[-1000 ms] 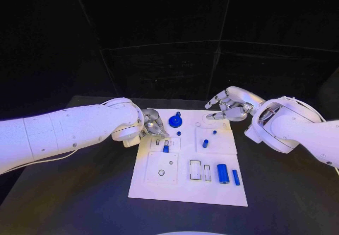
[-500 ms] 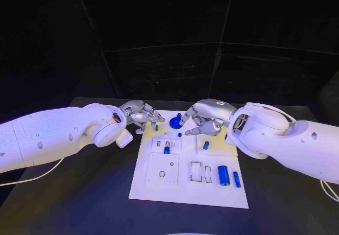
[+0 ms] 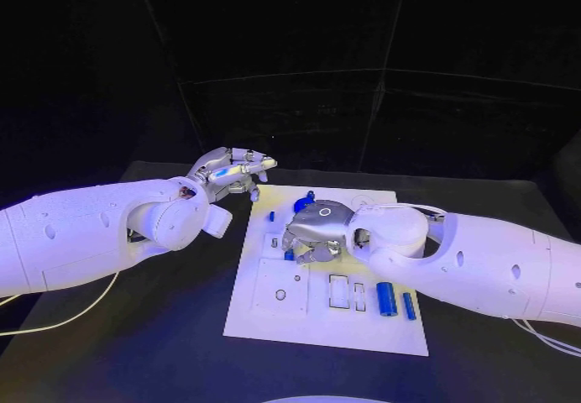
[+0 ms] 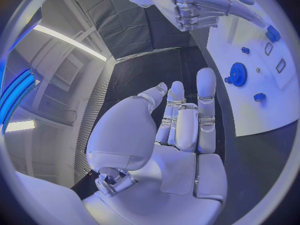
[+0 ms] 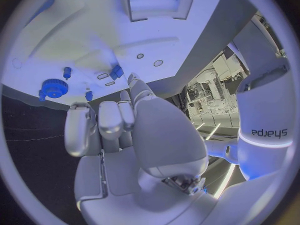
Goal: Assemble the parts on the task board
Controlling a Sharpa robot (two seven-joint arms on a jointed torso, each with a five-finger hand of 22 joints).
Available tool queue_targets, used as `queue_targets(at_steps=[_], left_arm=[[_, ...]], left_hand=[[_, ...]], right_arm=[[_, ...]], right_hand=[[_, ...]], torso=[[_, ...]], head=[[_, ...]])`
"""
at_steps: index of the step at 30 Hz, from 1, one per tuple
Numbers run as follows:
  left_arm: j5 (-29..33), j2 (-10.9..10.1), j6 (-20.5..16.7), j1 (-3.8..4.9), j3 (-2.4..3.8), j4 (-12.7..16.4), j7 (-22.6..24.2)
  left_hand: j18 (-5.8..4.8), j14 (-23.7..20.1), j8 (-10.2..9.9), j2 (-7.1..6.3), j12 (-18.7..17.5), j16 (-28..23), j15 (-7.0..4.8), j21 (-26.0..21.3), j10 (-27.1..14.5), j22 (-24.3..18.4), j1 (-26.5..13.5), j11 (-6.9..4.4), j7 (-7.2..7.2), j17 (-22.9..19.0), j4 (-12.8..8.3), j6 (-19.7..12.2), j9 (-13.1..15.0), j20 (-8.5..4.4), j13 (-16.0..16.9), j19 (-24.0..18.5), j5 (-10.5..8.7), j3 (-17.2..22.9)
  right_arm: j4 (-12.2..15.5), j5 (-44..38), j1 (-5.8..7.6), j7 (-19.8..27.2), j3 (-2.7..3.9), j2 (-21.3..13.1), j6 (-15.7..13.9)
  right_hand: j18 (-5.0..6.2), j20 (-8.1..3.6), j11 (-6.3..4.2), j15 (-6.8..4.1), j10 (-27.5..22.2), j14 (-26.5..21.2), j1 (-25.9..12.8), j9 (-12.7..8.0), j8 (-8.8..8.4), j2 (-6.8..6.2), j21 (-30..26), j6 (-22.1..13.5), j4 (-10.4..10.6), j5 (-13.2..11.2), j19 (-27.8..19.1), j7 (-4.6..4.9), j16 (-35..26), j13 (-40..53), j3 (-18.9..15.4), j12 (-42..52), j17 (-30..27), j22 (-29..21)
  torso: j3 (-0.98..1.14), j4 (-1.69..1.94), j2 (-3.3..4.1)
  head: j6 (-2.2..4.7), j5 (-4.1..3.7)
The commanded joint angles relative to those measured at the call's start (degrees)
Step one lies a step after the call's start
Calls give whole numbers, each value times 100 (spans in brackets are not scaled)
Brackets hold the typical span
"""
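The white task board (image 3: 317,323) lies in the middle of the black table. A blue gear (image 3: 303,204) stands near its back edge. A thick blue cylinder (image 3: 385,298) and a thin blue bar (image 3: 408,306) lie at its right front. My right hand (image 3: 312,233) hovers over the board's left middle, fingers pointing down and holding nothing. In the right wrist view one fingertip (image 5: 134,80) sits beside a small blue part (image 5: 116,71), with the gear (image 5: 54,88) close by. My left hand (image 3: 230,172) is raised beyond the board's back left corner, fingers partly curled and empty.
Rectangular cutouts (image 3: 337,290) and a round hole (image 3: 280,295) mark the board's front half. The left wrist view shows my left hand (image 4: 181,130), the board's edge (image 4: 269,110), the gear (image 4: 238,74) and my right hand (image 4: 200,5).
My right hand has swung from the board's back right corner down over its left middle. My left hand has drawn back from the board's left edge and risen.
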Motion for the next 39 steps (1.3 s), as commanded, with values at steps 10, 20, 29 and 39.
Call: queue_targets(at_steps=[10, 20, 29, 39], left_arm=[[609, -111, -200, 1, 3, 83, 733], [620, -121, -215, 3, 3, 79, 719], [621, -114, -217, 6, 4, 73, 725], [621, -105, -203, 9, 4, 72, 711]], left_hand=[[77, -46, -3, -9, -32, -26, 1, -46, -49, -32, 62, -4, 36, -11, -4, 19, -16, 11, -20, -48, 21, 46], [79, -49, -3, -7, -32, -29, 3, -65, -52, -51, 54, 0, 41, -16, -2, 17, -24, 12, -30, -53, 21, 47], [79, -49, -3, -7, -32, -29, 3, -65, -52, -51, 54, 0, 41, -16, -2, 17, -24, 12, -30, -53, 21, 47], [80, -52, -3, -7, -32, -33, 4, -76, -54, -62, 52, 2, 42, -21, -3, 15, -28, 13, -35, -56, 21, 49]], right_arm=[[-296, -836, -25, 114, -17, 273, 151], [-397, -922, -28, 208, -19, 412, 402], [-503, -978, -40, 211, -180, 526, 552], [-669, -1131, -69, 75, -243, 616, 509]], right_hand=[[8, -102, -237, -96, 171, 47, 73, 1, -164, -9, 27, -255, -242, -167, 19, -82, 50, 56, 337, 39, 56, 187], [18, -110, -295, -121, 140, 52, -142, 12, -161, -98, 17, -224, -710, -233, -36, -156, 45, 51, 1176, 3, 72, 183], [19, -107, -286, -135, 139, 54, -436, 15, -163, -190, 20, -181, -933, -265, -51, -164, 38, 62, 1665, 9, 73, 196], [21, -104, -284, -134, 144, 54, -503, 17, -159, -204, 16, -165, -966, -295, -59, -156, 37, 69, 1749, 16, 73, 192]], torso=[[13, -10, -12], [18, -14, -10], [14, -14, -12], [18, -15, -11]], head=[[-66, 47], [-87, 83], [-116, 91], [-139, 98]])
